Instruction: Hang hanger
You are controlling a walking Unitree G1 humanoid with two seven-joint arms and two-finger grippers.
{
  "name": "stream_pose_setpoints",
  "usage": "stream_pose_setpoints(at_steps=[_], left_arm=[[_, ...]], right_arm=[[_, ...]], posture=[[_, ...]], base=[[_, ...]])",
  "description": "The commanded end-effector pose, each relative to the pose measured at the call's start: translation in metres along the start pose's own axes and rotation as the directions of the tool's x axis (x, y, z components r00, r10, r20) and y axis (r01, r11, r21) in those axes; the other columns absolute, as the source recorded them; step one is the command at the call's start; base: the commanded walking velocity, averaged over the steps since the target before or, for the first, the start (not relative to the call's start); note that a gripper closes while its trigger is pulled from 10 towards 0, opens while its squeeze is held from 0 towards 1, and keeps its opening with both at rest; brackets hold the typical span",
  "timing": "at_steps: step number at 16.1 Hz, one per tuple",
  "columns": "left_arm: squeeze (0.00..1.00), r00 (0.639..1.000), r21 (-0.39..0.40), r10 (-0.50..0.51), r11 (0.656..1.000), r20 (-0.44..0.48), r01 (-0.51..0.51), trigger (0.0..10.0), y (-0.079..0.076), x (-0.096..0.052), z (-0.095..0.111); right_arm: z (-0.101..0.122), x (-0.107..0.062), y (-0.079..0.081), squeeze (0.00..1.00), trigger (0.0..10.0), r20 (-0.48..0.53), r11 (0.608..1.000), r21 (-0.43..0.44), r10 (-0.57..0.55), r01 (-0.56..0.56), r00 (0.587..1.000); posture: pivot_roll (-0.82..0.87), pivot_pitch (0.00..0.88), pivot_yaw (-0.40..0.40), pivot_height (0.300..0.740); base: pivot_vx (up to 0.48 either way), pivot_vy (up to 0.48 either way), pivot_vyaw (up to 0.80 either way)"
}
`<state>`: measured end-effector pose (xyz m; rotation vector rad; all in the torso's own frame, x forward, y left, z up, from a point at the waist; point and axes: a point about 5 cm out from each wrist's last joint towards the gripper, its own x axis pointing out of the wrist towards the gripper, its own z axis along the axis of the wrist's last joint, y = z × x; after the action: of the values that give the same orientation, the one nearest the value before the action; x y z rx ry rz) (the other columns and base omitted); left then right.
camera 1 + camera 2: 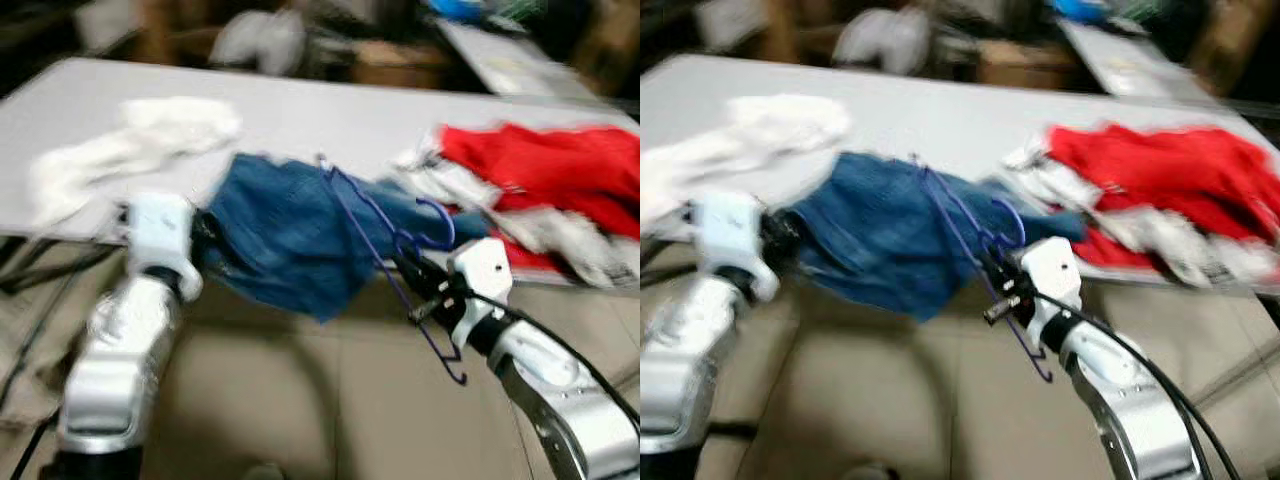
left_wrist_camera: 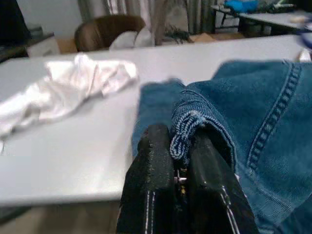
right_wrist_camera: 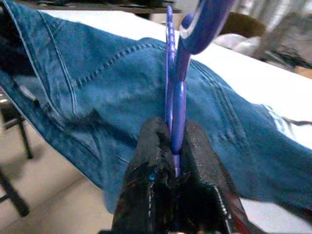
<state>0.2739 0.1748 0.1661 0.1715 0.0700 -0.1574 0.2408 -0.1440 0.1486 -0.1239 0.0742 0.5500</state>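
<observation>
My head views are smeared with motion blur, worst at the edges and in the dim background. My wrist views are sharper, evenly lit from above, though the fingers up close look soft and dark.

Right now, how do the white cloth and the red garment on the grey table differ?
The crumpled white cloth lies on the robot's left of the grey table; the red garment lies on the right. The white cloth sits alone on bare tabletop; the red garment rests on other pale clothing at the table's near edge. The white cloth is plain white, the red garment bright red. Both lie loose, held by neither gripper.
</observation>
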Motion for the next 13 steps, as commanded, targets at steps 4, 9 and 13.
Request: stream_pose_setpoints(at_steps=[4,9,13], left_arm=[[0.0,0.989,-0.016,-0.124,0.992,-0.078,0.123,10.0,-0.02,-0.003,-0.026],[0.0,0.949,0.042,-0.239,0.967,-0.206,0.252,10.0,-0.039,-0.024,-0.062],[0.0,0.881,-0.01,-0.339,0.935,-0.33,0.356,10.0,-0.063,-0.068,-0.087]], right_arm=[[-0.04,-0.018,-0.011,0.0,10.0,-0.19,0.993,0.05,-0.098,0.109,0.977],[-0.059,-0.04,-0.001,0.0,10.0,-0.298,0.99,0.093,-0.073,0.106,0.952],[-0.064,-0.073,0.018,0.0,10.0,-0.386,0.99,0.117,-0.027,0.078,0.922]], posture=[[-0.01,0.073,-0.016,0.74],[-0.03,0.198,-0.021,0.74],[-0.06,0.315,-0.029,0.74]], base=[[0.0,0.0,0.8],[0.0,0.0,0.8],[0.0,0.0,0.8]])
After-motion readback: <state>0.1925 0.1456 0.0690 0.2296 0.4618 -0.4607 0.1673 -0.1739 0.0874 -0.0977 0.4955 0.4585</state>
